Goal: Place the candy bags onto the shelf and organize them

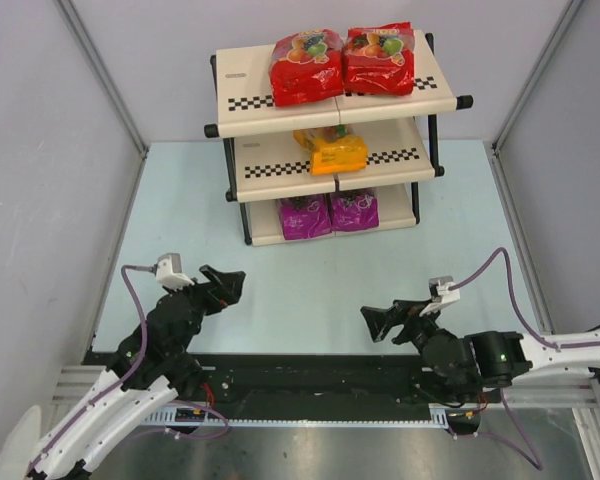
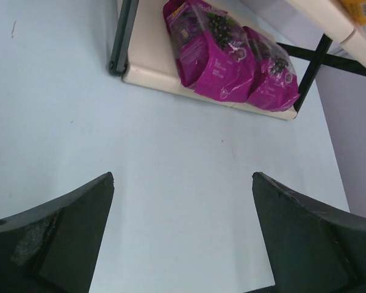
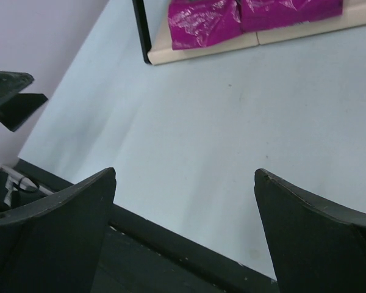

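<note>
— Where are the glossy plastic candy bags?
— All on the cream three-tier shelf [image 1: 250,92] at the light blue desk's [image 1: 300,290] far edge: two red bags [image 1: 306,68] [image 1: 379,58] on top, the orange-yellow bag [image 1: 335,152] in the middle, two purple bags [image 1: 306,216] [image 1: 354,210] on the bottom.
— And the pincers?
— The left pincer [image 1: 228,290] and the right pincer [image 1: 372,325] are both spread wide over the desk's near edge.

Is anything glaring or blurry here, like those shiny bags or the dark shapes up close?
Top external view: even light, white glare on the red candy bags. Left wrist view: purple candy bags sharp, small highlights; fingers of the left gripper very dark. Right wrist view: they are cropped, slightly soft.
</note>
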Motion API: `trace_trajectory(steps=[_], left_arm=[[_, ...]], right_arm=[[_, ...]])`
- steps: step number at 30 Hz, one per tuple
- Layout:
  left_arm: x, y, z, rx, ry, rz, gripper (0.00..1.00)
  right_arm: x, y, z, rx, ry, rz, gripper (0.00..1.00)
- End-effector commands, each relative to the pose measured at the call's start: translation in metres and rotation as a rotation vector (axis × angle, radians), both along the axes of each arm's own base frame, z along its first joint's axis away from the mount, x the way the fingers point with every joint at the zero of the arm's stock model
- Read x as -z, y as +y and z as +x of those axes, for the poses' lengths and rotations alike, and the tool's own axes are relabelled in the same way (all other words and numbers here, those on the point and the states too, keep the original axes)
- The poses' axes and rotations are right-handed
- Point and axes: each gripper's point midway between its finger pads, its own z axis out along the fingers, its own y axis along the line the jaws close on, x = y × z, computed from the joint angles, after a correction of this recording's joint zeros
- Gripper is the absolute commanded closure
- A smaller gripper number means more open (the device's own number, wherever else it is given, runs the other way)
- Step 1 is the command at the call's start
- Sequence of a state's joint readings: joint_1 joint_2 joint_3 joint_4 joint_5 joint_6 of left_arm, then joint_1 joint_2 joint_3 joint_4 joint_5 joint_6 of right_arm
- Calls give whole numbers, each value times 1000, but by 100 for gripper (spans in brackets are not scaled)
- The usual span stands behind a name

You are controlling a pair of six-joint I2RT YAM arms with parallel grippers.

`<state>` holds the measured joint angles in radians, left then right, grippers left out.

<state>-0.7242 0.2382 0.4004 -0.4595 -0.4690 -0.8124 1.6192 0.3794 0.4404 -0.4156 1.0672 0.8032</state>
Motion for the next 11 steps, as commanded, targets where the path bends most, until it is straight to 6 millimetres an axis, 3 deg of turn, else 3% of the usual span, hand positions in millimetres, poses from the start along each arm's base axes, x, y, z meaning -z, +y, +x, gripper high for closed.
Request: trace_trajectory(steps=[1, 7, 11], left_arm=[[21, 7, -9, -12, 53, 9, 0], [19, 11, -10, -10, 65, 65, 0], [11, 22, -9, -78, 23, 0, 0]], right_arm=[[14, -27, 8, 125, -34, -59, 0], [19, -31, 10, 165, -33, -52, 0], [18, -31, 10, 164, -40, -65, 0]])
